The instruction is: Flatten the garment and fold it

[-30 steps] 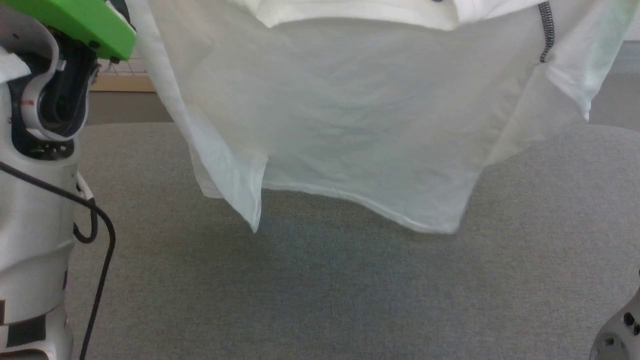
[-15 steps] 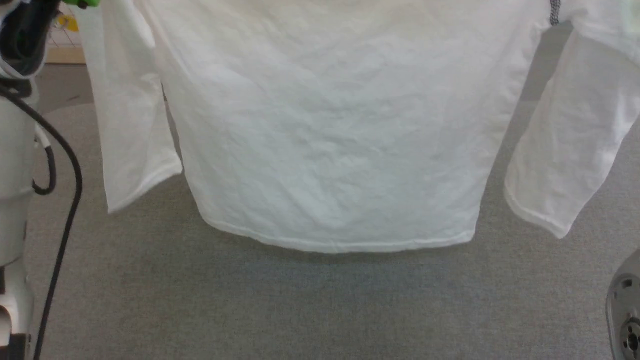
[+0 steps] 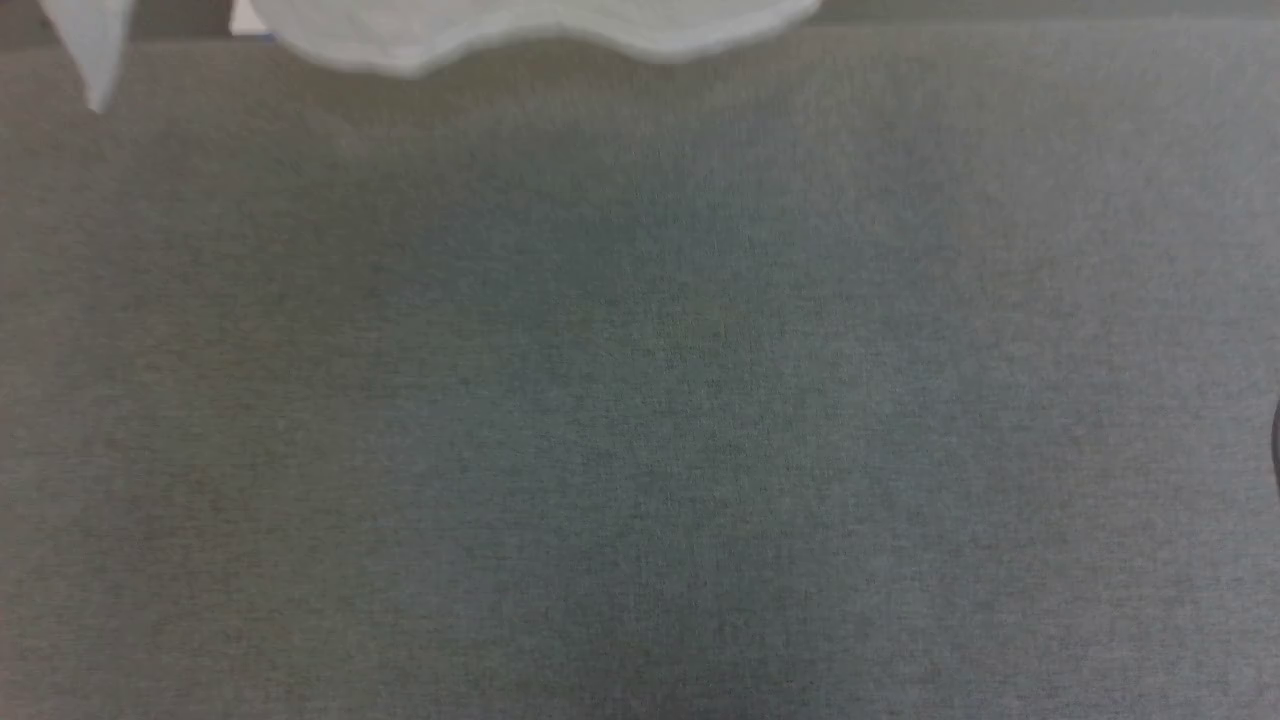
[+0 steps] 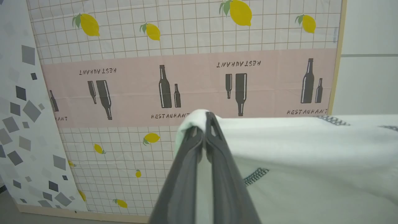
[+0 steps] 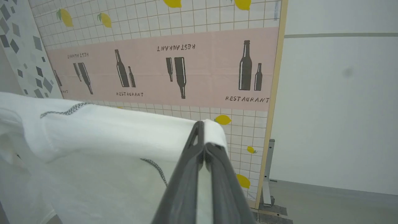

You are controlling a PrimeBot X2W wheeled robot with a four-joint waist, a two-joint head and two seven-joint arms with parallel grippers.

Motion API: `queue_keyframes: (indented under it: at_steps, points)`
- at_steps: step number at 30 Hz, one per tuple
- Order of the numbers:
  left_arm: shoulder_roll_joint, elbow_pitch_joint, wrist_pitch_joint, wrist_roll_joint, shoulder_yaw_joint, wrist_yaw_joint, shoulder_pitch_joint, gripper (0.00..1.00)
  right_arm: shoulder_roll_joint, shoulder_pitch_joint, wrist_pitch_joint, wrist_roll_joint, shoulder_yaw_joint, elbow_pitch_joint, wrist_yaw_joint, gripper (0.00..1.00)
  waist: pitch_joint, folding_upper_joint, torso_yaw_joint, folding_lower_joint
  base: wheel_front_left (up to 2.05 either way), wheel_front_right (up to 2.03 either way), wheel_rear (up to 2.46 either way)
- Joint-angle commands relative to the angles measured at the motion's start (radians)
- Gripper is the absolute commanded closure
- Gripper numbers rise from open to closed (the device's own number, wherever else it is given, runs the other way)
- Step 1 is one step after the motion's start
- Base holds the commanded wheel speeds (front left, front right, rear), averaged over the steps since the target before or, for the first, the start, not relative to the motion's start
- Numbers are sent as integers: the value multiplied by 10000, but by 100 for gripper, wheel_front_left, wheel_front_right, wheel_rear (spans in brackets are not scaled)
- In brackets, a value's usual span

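The left fingers [image 4: 204, 130] are clenched on a bunched fold of the shirt [image 4: 295, 149], a lump of white cloth poking out above their tips. From that grip the fabric runs off to the right of the left wrist view as a broad, nearly level sheet, with short runs of dark stitching [image 4: 255, 175] on it just beside the fingers and along its far edge. The right fingers [image 5: 202, 137] are likewise clenched on a fold of the shirt, which spreads away to the left of the right wrist view and sags downward there. In the head view the shirt's wavy lower edge [image 3: 520, 25] hangs at the top of the picture, with a pointed tip of cloth [image 3: 90, 50] at the upper left, both above the grey counter [image 3: 640, 400] and apart from it. Behind the shirt stands a backdrop [image 4: 186, 87] printed with lemons, bottles and the word RESTAURANT. To its right are a white wall [image 5: 335, 109] and grey floor [image 5: 326, 199].
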Motion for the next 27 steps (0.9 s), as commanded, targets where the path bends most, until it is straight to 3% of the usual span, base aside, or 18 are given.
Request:
queue_keyframes:
  at_steps: [1,7,13,20,23,27]
  points:
    - [63,202,-287,188,17,69,-309,100,-21,-307,-248,-193,-57,254,-17,100,1395,-1,-417,-1,0,0,0]
    - [-211,1077,-1336,376,-115,-20,-764,100,207,-811,-696,-718,37,725,-17,100,1952,-1,-346,-1,0,0,0]
    - [-417,1693,-1727,124,-246,-324,6,100,31,-31,-931,-473,607,785,-17,100,2068,-1,-167,-1,0,0,0]
    - [-230,1583,-2087,-221,-357,-853,1862,100,-505,2320,-1410,942,1157,76,-17,100,1312,-1,24,-1,0,0,0]
    - [-230,1031,-2409,-544,-142,-768,3132,100,-705,3806,-1620,1632,1281,-459,-17,100,705,-1,116,-1,0,0,0]
    - [-436,-105,-2747,-989,141,-320,5478,100,-826,6204,-1866,2226,1204,-1322,-17,100,-280,-1,270,-1,0,0,0]
